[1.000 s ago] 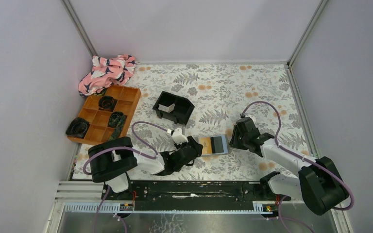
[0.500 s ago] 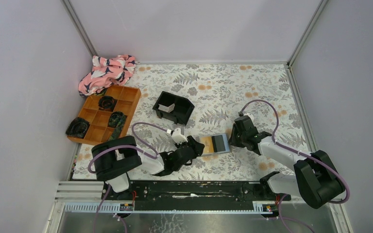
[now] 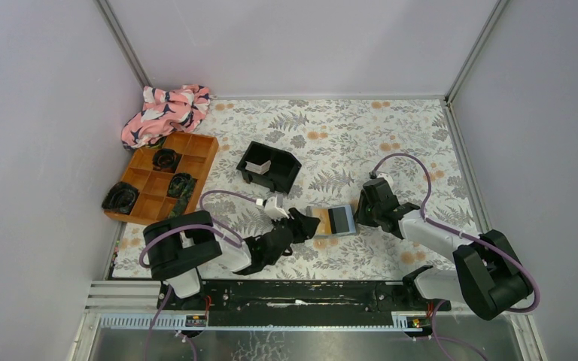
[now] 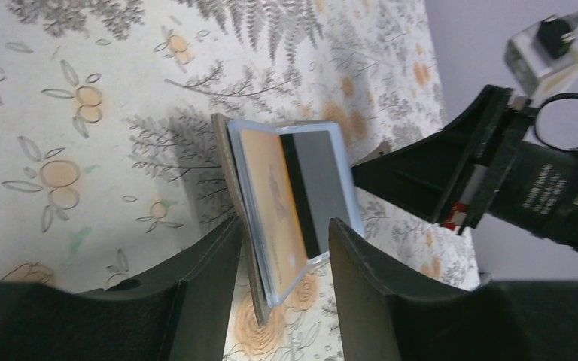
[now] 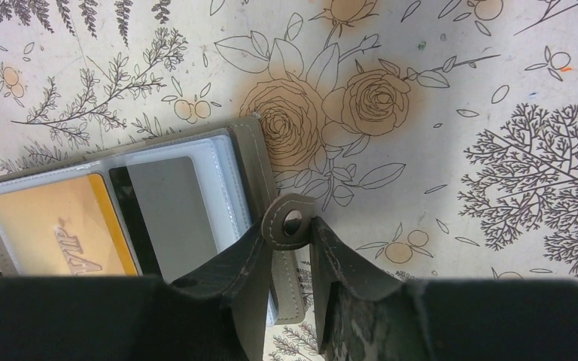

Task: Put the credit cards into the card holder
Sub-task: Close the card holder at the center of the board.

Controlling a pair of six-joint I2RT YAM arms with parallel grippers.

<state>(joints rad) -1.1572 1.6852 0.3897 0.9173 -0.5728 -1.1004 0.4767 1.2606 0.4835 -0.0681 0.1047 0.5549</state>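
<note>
One card holder [image 5: 260, 150] with two cards [image 5: 53, 226], two trays [image 3: 286, 177], one cloth [image 3: 164, 113].

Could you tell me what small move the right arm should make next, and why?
Probably hold the card holder steady by its snap tab: the right gripper pinches that tab in its jaws, the left gripper straddles the opposite end, and a gold card and a grey card sit in its sleeves.

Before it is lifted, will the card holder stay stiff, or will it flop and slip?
Probably floppy: the card holder is a soft folding cover with clear sleeves fanned loosely, so it may sag or swing shut. Likely light: thin, showing only a gold card and a grey card. The glossy sleeves look slippery; the snap tab seems a surer hold.
</note>
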